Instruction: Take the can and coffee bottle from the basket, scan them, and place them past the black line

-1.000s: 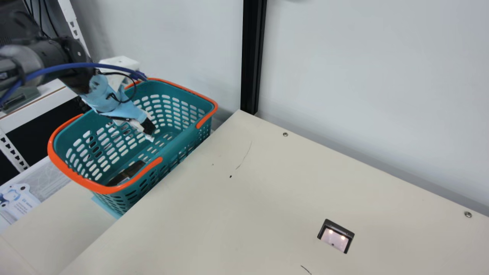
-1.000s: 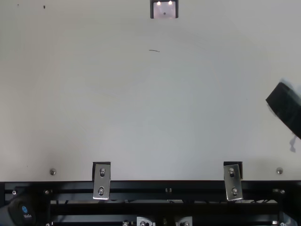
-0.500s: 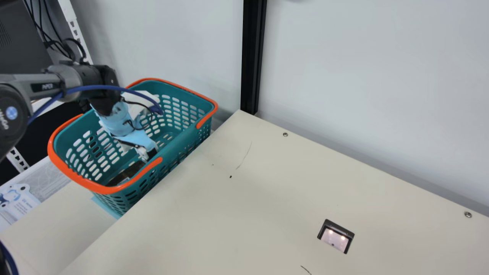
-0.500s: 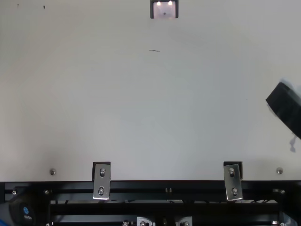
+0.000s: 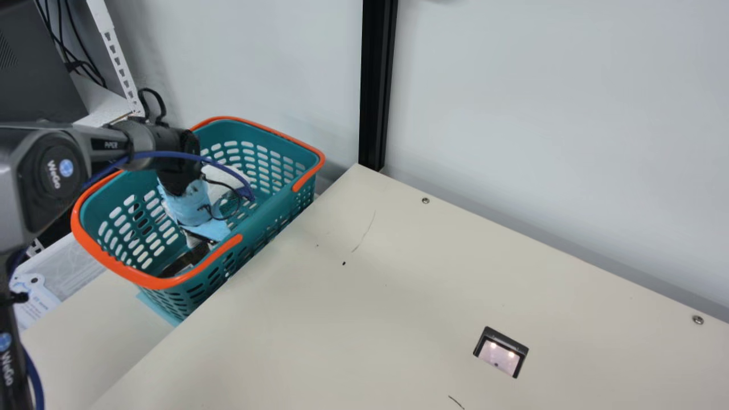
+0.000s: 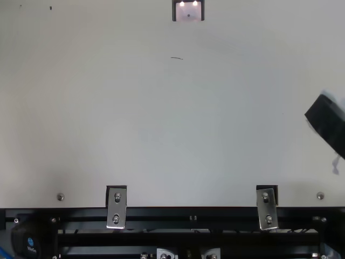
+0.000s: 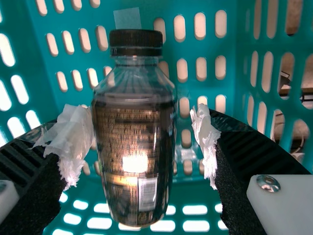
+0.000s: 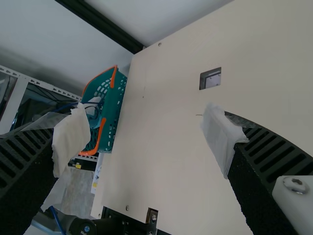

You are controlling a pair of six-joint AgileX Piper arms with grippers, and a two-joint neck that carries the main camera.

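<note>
**Left pincer (image 7: 139, 139) wide about the bottle (image 7: 133, 181), ready to close**

The cream table (image 5: 427, 296) carries the scanner, set into its surface. At its edge sits the basket (image 5: 285, 204), with the left arm (image 5: 159, 139) reaching down inside. The right pincer (image 8: 144, 137) is wide and holds nothing, over the table.

The step in hand looks to be gripping the bottle. It lies in the basket, between the left pincer's spread fingers, dark drink inside. One padded tip (image 7: 208, 142) stands apart from its side; the other is so near that I cannot tell whether it touches.

To do it well, shift the pincer slightly so the gaps match, then close slowly; otherwise one finger may push the bottle over first. Take it around the broad middle, firmly, since smooth plastic could slip or roll. Lift straight up, clear of the rim, before swinging toward the scanner (image 5: 500, 353).

Smaller points: the black cap (image 7: 136, 43) is beyond the fingers, best left alone. The barcode (image 7: 147, 193) faces the wrist camera, so the bottle will probably need turning to present it to the glass.
</note>
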